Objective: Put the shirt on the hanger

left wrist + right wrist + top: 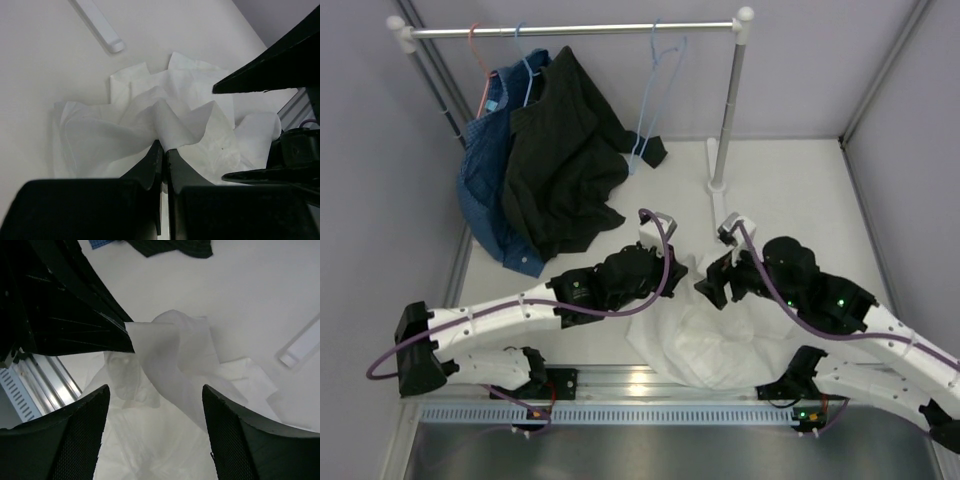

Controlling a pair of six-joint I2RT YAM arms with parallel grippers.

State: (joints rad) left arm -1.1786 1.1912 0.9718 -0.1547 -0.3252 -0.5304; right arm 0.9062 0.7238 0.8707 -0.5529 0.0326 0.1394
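Left hand [162,150] clamped on fold of shirt [710,340] heaped at near-ctr counter [800,190], right hand [155,395] spread wide & empty beside it, hanger [648,100] well apart at 12 o'clock.

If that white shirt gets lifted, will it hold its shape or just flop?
Probably flop: the shirt lies in soft crumpled folds, and a peak of cloth drapes away from where the left tool pinches it. The fabric looks thin, so it is likely light and would sag and trail below the pinch.
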